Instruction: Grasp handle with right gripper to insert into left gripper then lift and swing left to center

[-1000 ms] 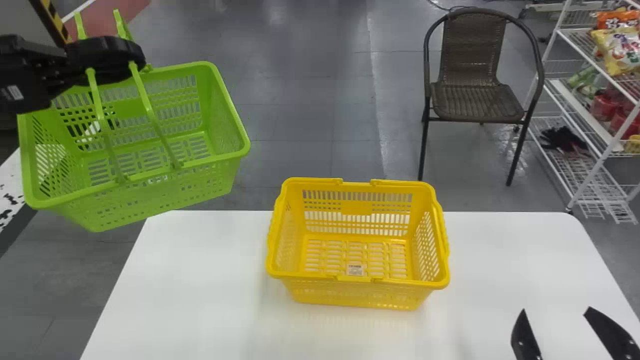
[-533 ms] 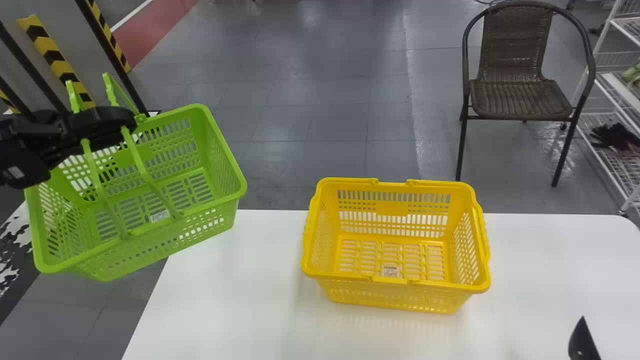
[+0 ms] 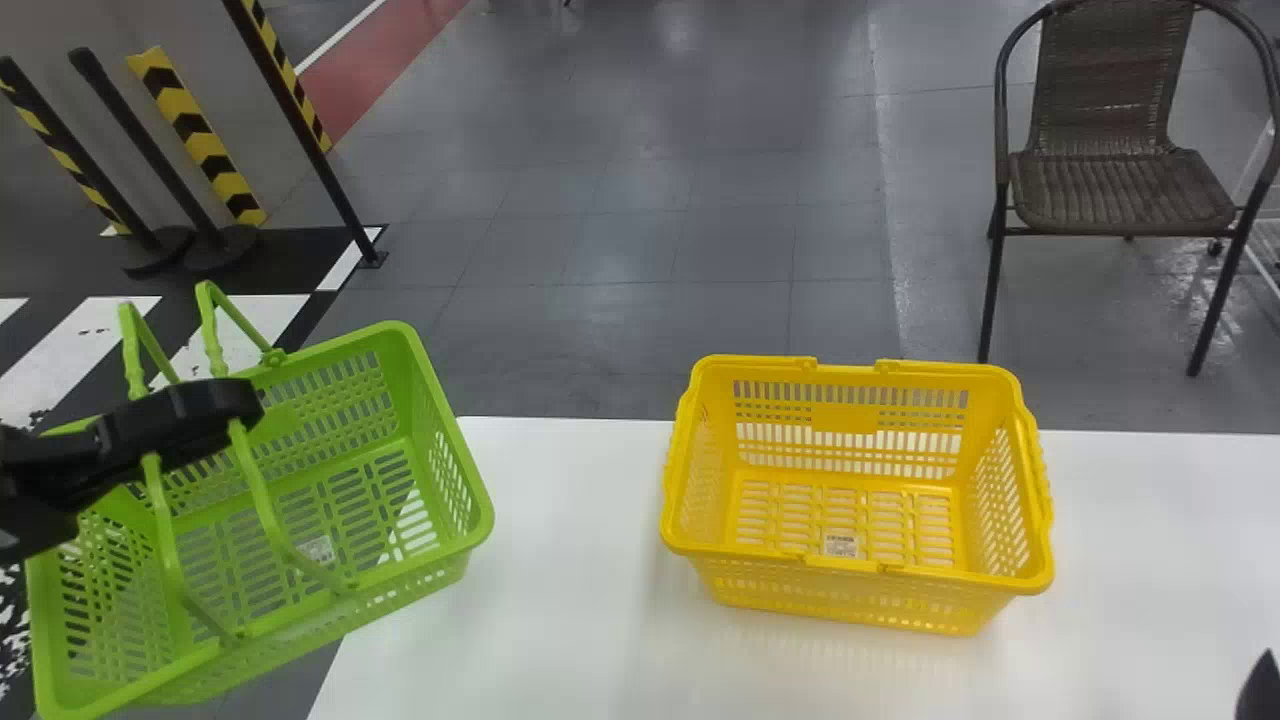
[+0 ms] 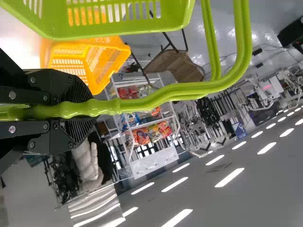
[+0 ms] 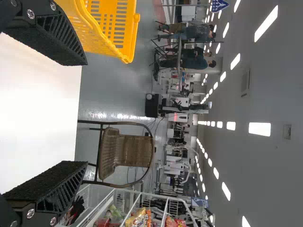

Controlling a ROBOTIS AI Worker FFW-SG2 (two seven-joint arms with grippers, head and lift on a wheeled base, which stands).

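Looks to me like the handle handoff is done and we're in the lift-and-swing bit. The left gripper [image 4: 78, 111] has its fingers closed on the green plastic handles [image 4: 175, 90], and the slatted green plastic basket [image 3: 415, 385] hangs from them over on the robot's left, tilted a little, overlapping the left edge of the white table [image 3: 550, 600] in the head view. Can't tell from these how high it is above the tabletop.

Right gripper [image 5: 86, 112] has its fingers spread wide with nothing between them, out by the right end of the table, so it's done its share I'd say.

Next move, imo: get the green basket high enough first, then bring the left arm round towards the centre, nice and slow. The thing to watch is the yellow plastic basket [image 3: 860, 580] standing on the table with its handles folded down. Swing too low and the green one could clip its rim. Too quick and I'd expect it to sway on those handles.
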